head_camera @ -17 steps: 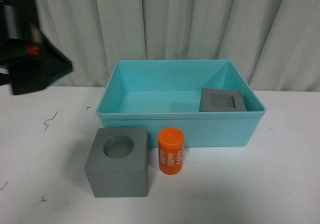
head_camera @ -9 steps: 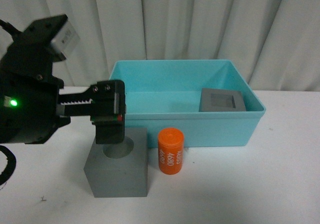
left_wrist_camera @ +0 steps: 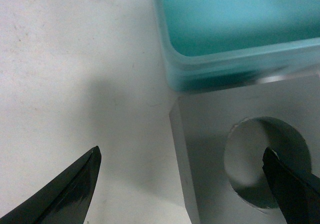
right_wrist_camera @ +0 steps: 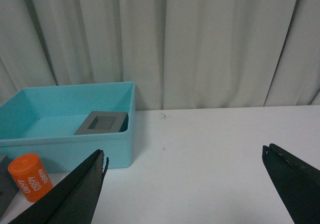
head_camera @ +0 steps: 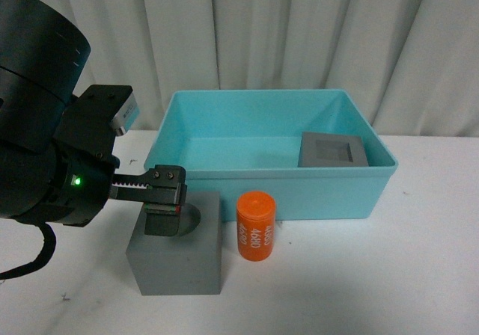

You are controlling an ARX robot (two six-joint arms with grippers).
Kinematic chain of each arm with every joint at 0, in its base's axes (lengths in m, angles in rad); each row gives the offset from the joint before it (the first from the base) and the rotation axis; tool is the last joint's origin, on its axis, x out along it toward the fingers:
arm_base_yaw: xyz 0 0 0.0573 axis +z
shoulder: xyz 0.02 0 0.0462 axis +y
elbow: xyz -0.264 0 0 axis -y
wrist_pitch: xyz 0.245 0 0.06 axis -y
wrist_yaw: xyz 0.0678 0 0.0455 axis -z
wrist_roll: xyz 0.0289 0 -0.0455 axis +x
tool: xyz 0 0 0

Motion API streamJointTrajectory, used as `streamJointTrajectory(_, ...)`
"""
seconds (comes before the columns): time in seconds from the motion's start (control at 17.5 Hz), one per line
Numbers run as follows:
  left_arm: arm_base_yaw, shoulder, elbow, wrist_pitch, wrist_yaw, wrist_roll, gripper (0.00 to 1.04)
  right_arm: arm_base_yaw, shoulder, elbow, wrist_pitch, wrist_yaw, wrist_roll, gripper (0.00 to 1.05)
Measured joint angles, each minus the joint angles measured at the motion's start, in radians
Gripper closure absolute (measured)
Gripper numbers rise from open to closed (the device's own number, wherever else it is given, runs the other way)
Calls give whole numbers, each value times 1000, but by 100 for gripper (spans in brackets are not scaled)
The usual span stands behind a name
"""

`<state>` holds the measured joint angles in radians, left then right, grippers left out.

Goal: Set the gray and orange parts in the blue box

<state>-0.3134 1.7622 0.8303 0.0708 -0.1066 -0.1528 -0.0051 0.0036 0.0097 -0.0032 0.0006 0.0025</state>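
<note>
Claws are both standing released. The left claw is hovering low over the gray cube with the round recess, its jaws spread wide. In the left wrist view one finger is hanging at the round recess while the other is hanging over bare table beside the cube's wall, so the jaws are straddling that wall. Whether either finger is touching the cube I cannot tell.

This cube is sitting on the table just in front of the blue box, near the box's left end. The orange cylinder is standing upright just beside the cube, on its right, close to the front wall of the box and apart from it, white numbers facing the front camera.

The gray cube with the square recess is already lying inside the box, in its right part, recess turned up.

The right claw is hanging open over the table well to the right of the box, gripping nothing. A pale curtain is hanging behind the table.
</note>
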Motion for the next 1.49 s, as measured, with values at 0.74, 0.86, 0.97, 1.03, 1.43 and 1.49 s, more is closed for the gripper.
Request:
streamJointTrajectory(0.74,-25,72,30,-23,-32,-4,40,0,0,0,0,0,0,6)
streamJointTrajectory(0.86,-26,72,33,-26,-27,-4,52,0,0,0,0,0,0,6)
streamJointTrajectory(0.97,-26,72,35,-30,-19,-4,67,0,0,0,0,0,0,6)
streamJointTrajectory(1.03,-26,71,35,-32,-13,-4,74,0,0,0,0,0,0,6)
streamJointTrajectory(1.43,50,-127,-29,-139,26,56,85,0,0,0,0,0,0,6)
streamJointTrajectory(1.49,68,-178,-29,-170,41,62,85,0,0,0,0,0,0,6)
